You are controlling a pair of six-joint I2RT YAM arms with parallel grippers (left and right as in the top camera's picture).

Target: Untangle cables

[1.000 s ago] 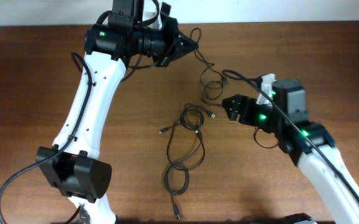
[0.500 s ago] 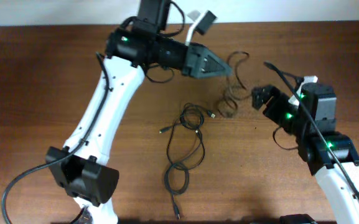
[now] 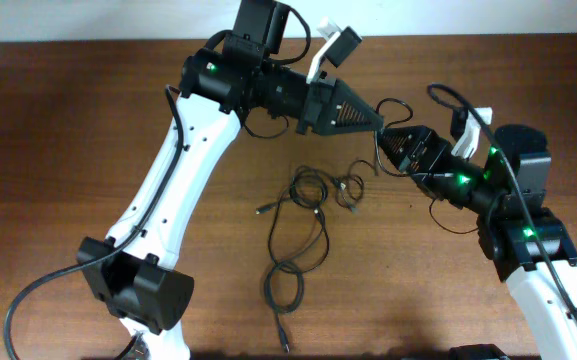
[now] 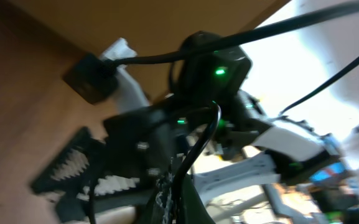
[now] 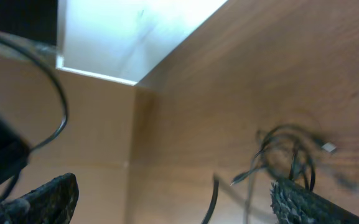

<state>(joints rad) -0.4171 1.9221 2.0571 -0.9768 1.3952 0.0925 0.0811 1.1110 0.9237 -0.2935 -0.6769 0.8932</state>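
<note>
Right gripper (image 3: 388, 150) stands spread as wide as it goes, gripping nothing. A knotted bit of the cables (image 3: 348, 190) lies on the table (image 3: 88, 120) just beside it. Beyond, left gripper (image 3: 375, 118) pinches one strand tight; looser loops (image 3: 298, 235) lie apart.

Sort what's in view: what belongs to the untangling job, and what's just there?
Job:
- held cable, pinched in the shut left pincer
- loose cable, lying free
- open right pincer

Just there:
- table
- the arms' own thick black wiring
</note>
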